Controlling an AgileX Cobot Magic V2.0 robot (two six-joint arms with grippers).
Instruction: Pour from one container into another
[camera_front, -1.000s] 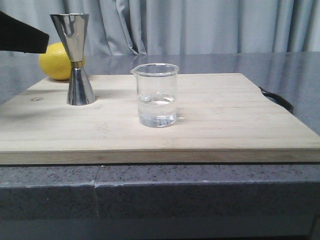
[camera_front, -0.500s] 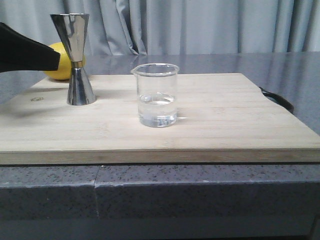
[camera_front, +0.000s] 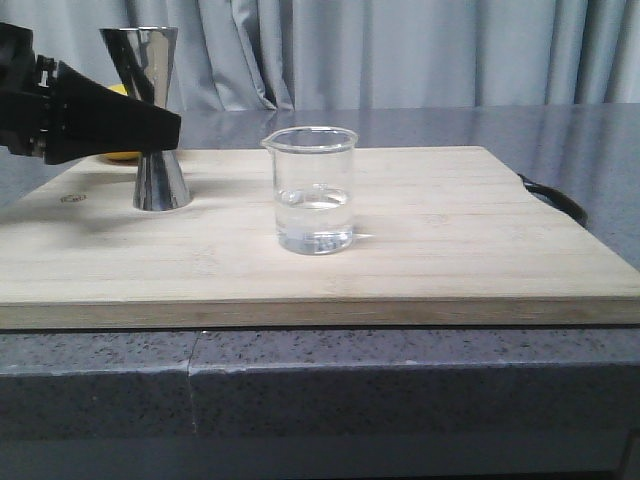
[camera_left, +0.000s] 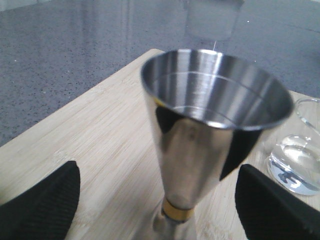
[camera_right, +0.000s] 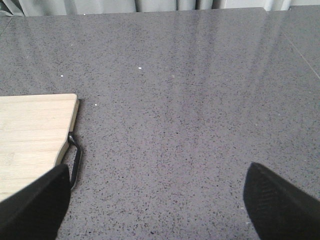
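Note:
The clear glass beaker (camera_front: 314, 190) stands upright near the middle of the wooden board (camera_front: 450, 230), holding a little clear liquid; its edge also shows in the left wrist view (camera_left: 295, 165). The steel jigger (camera_front: 150, 120) with a brass band stands upright at the board's back left. My left gripper (camera_front: 165, 128) reaches in from the left at the jigger's waist height. In the left wrist view it (camera_left: 160, 205) is open, the jigger (camera_left: 210, 130) standing between its fingers without touching them. My right gripper (camera_right: 155, 200) is open over bare grey counter, off the board's right side.
A yellow lemon (camera_front: 120, 152) lies behind the jigger, mostly hidden by my left arm. The board has a black handle loop (camera_front: 555, 195) at its right edge, also seen in the right wrist view (camera_right: 74, 155). Grey counter (camera_right: 200, 90) surrounds the board; curtains hang behind.
My left gripper has moved right, from the left edge of the view to the jigger's waist. The beaker and jigger have not moved.

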